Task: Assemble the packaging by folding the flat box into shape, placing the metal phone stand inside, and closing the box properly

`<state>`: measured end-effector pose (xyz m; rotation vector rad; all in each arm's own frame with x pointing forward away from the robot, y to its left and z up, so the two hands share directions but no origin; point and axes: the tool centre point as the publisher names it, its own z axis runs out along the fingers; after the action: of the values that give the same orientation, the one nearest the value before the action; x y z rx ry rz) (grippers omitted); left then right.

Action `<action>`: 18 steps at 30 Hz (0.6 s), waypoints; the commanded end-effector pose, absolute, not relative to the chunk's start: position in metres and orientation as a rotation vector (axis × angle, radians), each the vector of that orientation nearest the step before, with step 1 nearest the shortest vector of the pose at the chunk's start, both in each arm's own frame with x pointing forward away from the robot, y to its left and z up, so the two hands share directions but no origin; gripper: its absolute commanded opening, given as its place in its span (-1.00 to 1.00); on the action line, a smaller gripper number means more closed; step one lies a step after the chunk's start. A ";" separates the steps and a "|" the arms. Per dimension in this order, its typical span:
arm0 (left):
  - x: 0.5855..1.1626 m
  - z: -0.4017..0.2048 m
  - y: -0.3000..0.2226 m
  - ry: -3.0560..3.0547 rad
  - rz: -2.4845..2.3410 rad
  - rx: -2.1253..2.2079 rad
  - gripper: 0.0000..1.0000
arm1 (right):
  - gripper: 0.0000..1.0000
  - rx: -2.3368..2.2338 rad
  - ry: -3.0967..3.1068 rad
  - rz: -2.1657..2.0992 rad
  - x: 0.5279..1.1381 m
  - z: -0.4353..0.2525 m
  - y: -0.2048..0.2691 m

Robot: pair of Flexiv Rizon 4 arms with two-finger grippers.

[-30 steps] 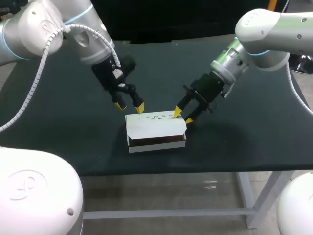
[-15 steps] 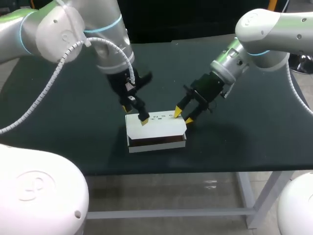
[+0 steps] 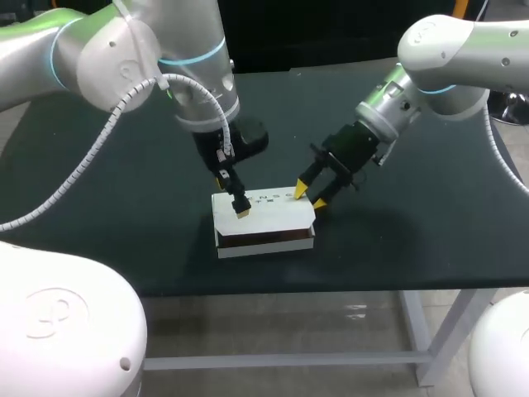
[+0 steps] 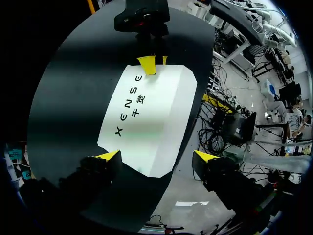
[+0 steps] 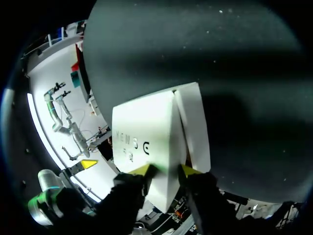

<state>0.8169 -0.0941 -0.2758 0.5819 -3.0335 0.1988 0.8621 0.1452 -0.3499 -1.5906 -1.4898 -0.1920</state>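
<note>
- White box (image 3: 264,217) with a dark-lettered lid sat near the worktop's (image 3: 413,231) front edge.
- Left claw (image 4: 157,156) hung spread over it.
- Right claw (image 3: 309,197), narrowly spread, touched its right end.

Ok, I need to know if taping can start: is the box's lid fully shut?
Not fully shut: on the white box, the head view shows a dark gap under the lid's front edge.
</note>
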 end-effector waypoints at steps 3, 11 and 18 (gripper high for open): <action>0.817 -0.284 -0.100 -3.075 0.181 0.450 1.00 | -0.20 -1.590 -1.490 -0.190 0.862 -0.350 0.146; 0.813 -0.295 -0.105 -3.126 0.188 0.351 1.00 | -0.21 -1.590 -1.490 -0.190 0.862 -0.350 0.146; 0.816 -0.296 -0.105 -3.139 0.147 0.385 1.00 | -0.21 -1.590 -1.490 -0.190 0.862 -0.350 0.146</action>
<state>0.8160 -0.1022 -0.2971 0.3814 -3.1356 0.1652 0.8621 0.1452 -0.3500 -1.5906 -1.4899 -0.1919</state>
